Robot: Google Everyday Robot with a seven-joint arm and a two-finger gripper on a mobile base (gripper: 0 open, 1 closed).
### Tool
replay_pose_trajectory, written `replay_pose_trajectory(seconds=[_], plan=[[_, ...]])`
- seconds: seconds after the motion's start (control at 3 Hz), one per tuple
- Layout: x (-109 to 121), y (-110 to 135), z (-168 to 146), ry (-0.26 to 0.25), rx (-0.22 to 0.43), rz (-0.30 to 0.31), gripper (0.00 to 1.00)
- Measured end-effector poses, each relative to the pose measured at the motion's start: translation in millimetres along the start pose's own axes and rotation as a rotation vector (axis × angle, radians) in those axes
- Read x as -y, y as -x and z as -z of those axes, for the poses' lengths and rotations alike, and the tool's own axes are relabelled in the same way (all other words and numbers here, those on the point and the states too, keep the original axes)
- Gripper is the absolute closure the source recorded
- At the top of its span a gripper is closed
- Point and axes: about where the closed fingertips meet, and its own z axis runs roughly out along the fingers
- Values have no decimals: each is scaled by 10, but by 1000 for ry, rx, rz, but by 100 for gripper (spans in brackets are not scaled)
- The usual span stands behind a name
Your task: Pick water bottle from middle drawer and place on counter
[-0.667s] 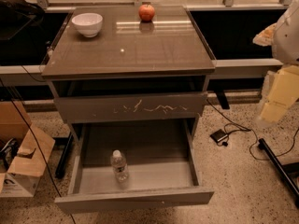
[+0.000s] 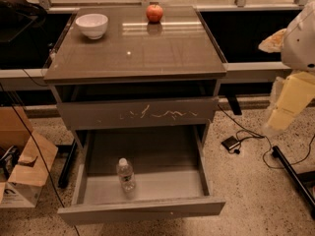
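The water bottle (image 2: 126,175), clear with a white cap, stands upright on the floor of the open middle drawer (image 2: 167,185), left of centre and near the front panel. The counter (image 2: 147,48) is the glossy top of the cabinet above it. My arm hangs at the right edge of the view, and its pale yellow lower end, the gripper (image 2: 276,124), is well right of the cabinet, about level with the scratched drawer front. It is far from the bottle and holds nothing that I can see.
A white bowl (image 2: 92,24) and a red apple (image 2: 154,13) sit at the back of the counter. The shut drawer front with pale scratches (image 2: 140,114) overhangs the open drawer. Cardboard boxes (image 2: 22,166) stand at left. Cables and a small black box (image 2: 231,143) lie on the floor at right.
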Motion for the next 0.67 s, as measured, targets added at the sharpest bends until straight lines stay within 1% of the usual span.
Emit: replay_pose_trajectory(seconds=[0.33,0.67], plan=[[-75,162,22,24,61,1,0],[-74,161,25,22,59,1,0]])
